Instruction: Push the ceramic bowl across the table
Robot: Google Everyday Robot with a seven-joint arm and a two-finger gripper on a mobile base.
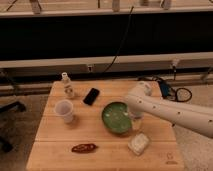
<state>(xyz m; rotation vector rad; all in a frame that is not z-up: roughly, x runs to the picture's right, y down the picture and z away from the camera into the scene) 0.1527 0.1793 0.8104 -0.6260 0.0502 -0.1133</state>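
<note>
One ceramic bowl (116,118); round, mouth up; jaws at its right rim

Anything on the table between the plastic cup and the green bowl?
No. In the camera view only bare table separates the cup and the ceramic bowl. The gripper is at the bowl's side away from the cup.

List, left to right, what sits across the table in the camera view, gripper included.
Plastic cup → black phone → ceramic bowl → gripper, down by the bowl's right rim, over the table.
</note>
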